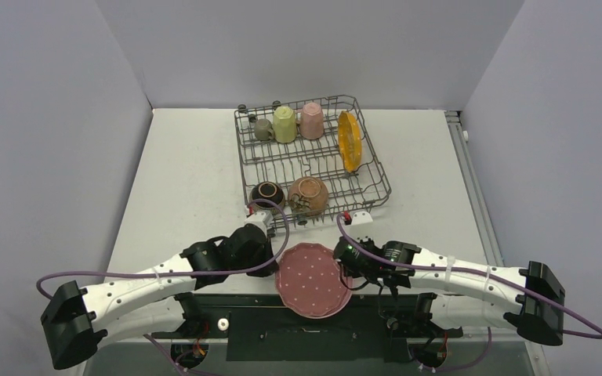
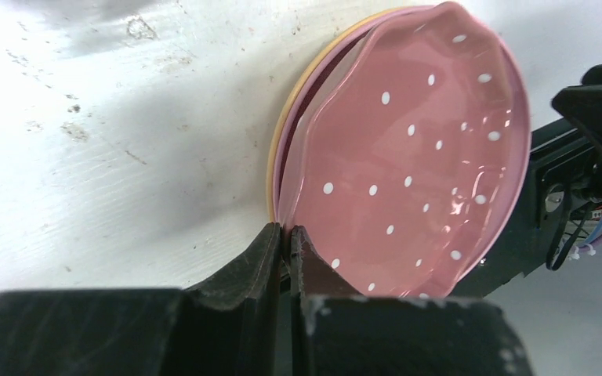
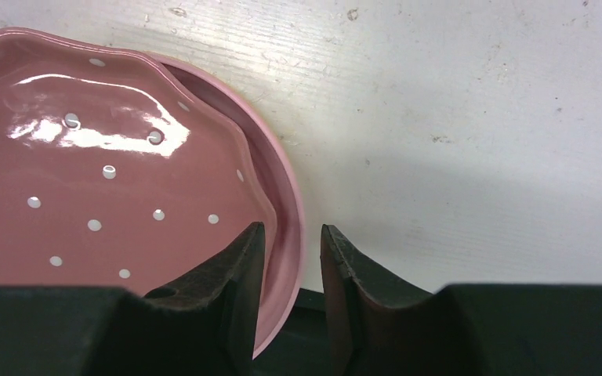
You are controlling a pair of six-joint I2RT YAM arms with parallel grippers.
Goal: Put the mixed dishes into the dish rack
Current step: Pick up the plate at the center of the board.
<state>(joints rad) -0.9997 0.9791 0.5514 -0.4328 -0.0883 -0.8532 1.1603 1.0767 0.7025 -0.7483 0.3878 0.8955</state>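
Just in front of the dish rack [image 1: 290,160], the pink plate [image 1: 311,278] sits on other plates. My left jaws pinch its rim; my right jaws stand loose around it. Lifted by one side, it could slip.

pink plate [image 2: 407,157]: glossy glaze, smooth
counter [image 3: 478,117]: matt wht, scuffed
dish rack [image 1: 294,160]: gry metal wire
fingers [image 3: 239,266]: matt blk

Pink plate [image 1: 313,280] w/ white dots; orange plate [image 1: 349,141], yellow mug [image 1: 284,124], grey rack [image 1: 306,161].
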